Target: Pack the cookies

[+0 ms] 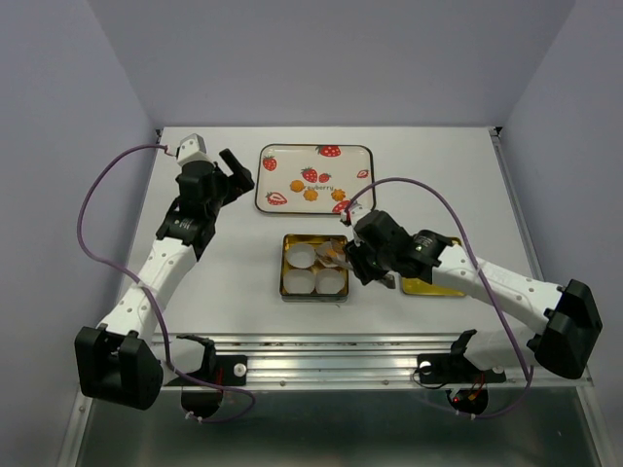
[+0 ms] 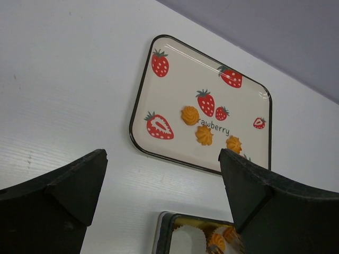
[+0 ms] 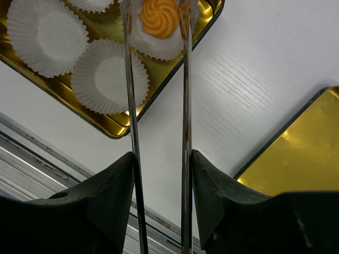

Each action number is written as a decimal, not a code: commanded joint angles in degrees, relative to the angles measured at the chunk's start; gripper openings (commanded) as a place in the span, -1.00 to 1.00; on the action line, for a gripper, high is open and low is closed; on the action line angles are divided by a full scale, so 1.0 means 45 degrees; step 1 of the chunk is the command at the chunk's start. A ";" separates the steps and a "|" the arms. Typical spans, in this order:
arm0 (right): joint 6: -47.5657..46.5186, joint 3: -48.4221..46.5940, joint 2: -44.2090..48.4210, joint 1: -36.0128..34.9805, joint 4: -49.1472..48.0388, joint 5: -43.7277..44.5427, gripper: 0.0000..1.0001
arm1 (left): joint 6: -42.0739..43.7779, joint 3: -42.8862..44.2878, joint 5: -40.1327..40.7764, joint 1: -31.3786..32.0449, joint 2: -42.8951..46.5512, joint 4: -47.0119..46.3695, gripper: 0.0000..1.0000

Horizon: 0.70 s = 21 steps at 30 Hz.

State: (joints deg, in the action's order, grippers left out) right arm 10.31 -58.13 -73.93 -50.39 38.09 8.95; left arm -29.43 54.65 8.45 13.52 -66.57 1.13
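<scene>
Over the tin (image 1: 285, 265), right gripper (image 3: 161, 169) clamps tongs (image 3: 131, 106) flanking a cookie (image 3: 159, 13); left gripper (image 2: 161, 156) gapes.

Cookies (image 1: 311, 194) on tray (image 1: 297, 159), behind tin (image 1: 284, 268)

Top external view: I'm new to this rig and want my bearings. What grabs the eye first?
The strawberry-printed tray at the back, with orange cookies on it. Nearer, the gold tin of white paper cups, where tongs in the right end effector straddle one cookie.
</scene>
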 commanded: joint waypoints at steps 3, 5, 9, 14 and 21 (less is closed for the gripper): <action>-0.0181 -0.1162 0.0413 -0.0130 -0.0222 0.0257 0.01 | 0.0212 0.0198 0.0271 0.0082 0.0535 -0.0270 0.98; -0.0298 -0.1340 0.0801 -0.0130 0.0031 0.0199 0.01 | 0.0212 0.0218 0.0271 0.0101 0.0593 -0.0270 0.98; -0.0416 -0.1691 0.1563 -0.0130 -0.0006 0.0042 0.02 | 0.0173 0.0257 0.0291 0.0101 0.0574 -0.0270 0.98; 0.0111 -0.2742 0.1314 -0.0130 -0.0787 0.2693 0.06 | 0.0173 0.0452 0.0291 0.0101 0.0418 -0.0348 0.98; -0.0258 -0.4481 -0.1923 0.2071 -0.1743 0.2368 0.06 | 0.0817 0.0979 0.0193 0.0101 0.0085 -0.0309 0.98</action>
State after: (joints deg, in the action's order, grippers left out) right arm 9.93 -73.95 -75.05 -47.33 35.35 18.68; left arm -28.32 55.68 9.04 13.56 -66.22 1.19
